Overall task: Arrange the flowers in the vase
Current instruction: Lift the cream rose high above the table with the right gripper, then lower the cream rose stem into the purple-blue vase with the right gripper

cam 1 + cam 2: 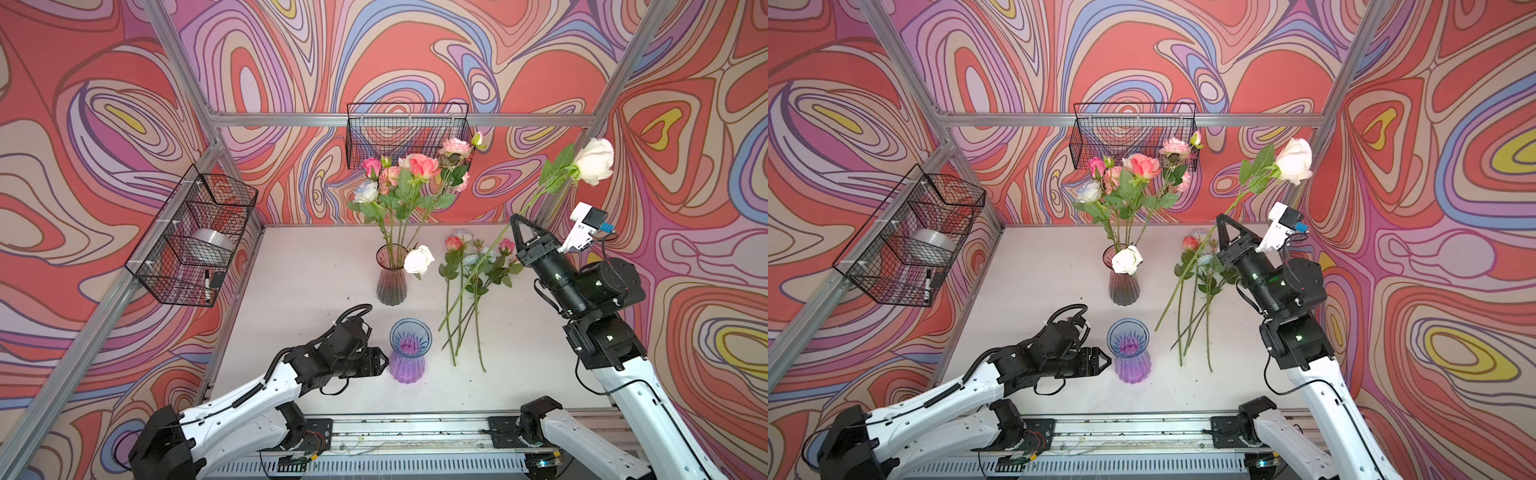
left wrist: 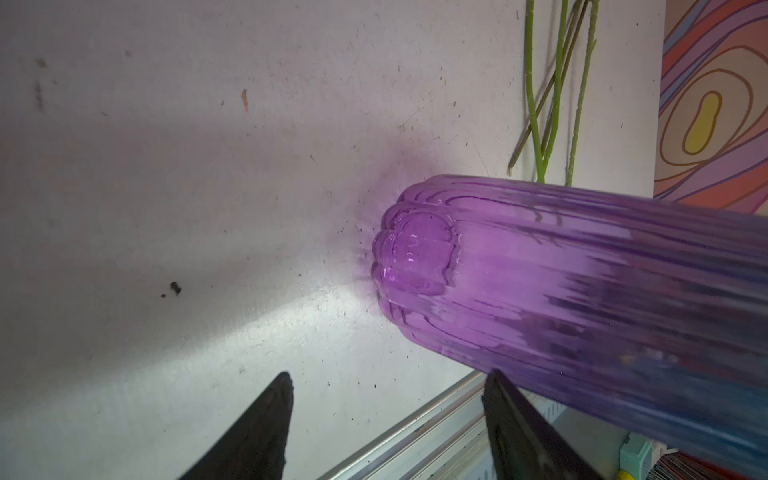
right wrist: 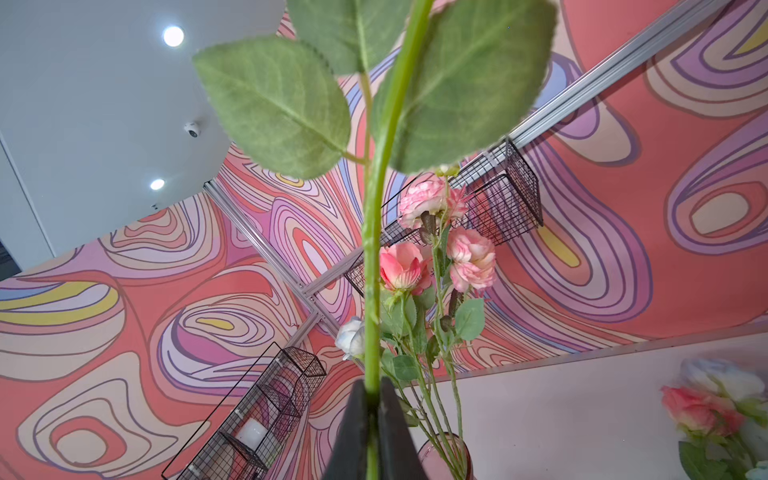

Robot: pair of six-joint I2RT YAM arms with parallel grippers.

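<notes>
Right wrist view: the right gripper (image 3: pixel 372 390) is pinched tight on the green stem of a white rose (image 3: pixel 372 249), with leaves fanning out beyond the fingertips. In both top views that rose rides high in the air, up and to the right of the purple vase (image 1: pixel 409 353). Its head is close to the frame post (image 1: pixel 623 79) and its cut end dangles over the loose roses (image 1: pixel 469 278). The left gripper (image 2: pixel 388 374) sits just left of the purple vase, fingers spread with nothing between them (whether a tip grazes the glass I cannot tell).

Progress, as I judge it, is partway. Beyond the purple vase a smoky vase (image 1: pixel 391 278) already carries a bunch of pink, coral and pale roses, one white head lolling over its rim. The purple vase is empty. About four stems lie flat on the table (image 1: pixel 291 291) to its right, plus the one aloft.

Bare table stretches left of and beyond the purple vase, while the front rail (image 1: pixel 415 428) runs close on its near side. The tall bunch crowds the air beyond the purple vase, so a long stem swung that way could snag leaves. The purple vase looks light and might tip if nudged.
</notes>
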